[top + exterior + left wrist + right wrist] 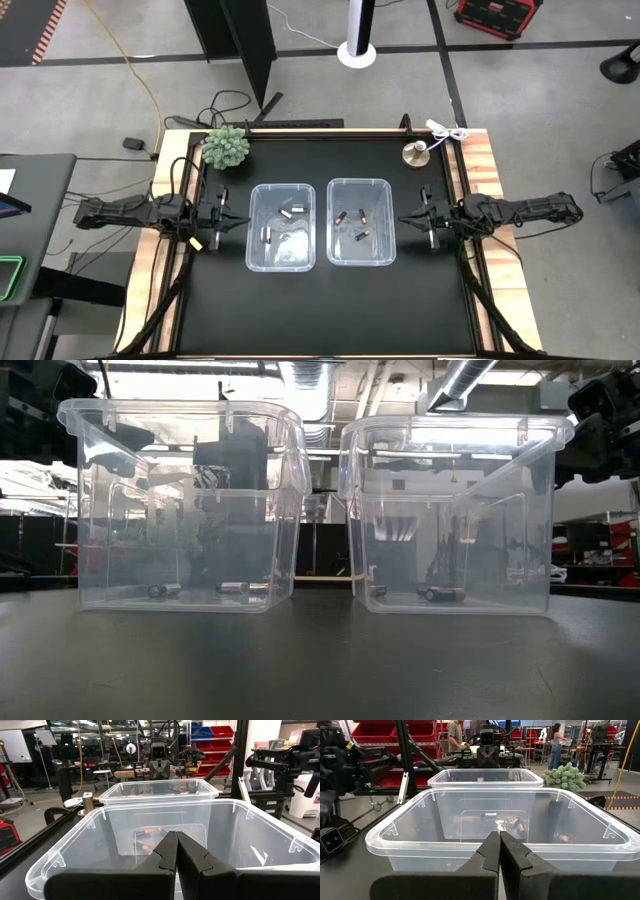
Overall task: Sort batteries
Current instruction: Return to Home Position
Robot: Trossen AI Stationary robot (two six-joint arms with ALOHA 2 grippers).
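Two clear plastic bins stand side by side mid-table: the left bin [282,226] [180,510] and the right bin [360,221] [455,510]. Silvery-white batteries [292,211] [165,590] lie on the left bin's floor. Dark batteries with copper ends [361,236] [443,594] lie on the right bin's floor. My left gripper [245,222] [176,836] is shut and empty, hovering just outside the left bin's left wall. My right gripper [401,219] [499,834] is shut and empty, just outside the right bin's right wall.
A small green plant [226,147] [565,775] sits at the table's far left. A round brass object [415,153] and a white cable [447,131] lie at the far right. Bare black tabletop [320,310] lies near the front edge. People stand in the room behind.
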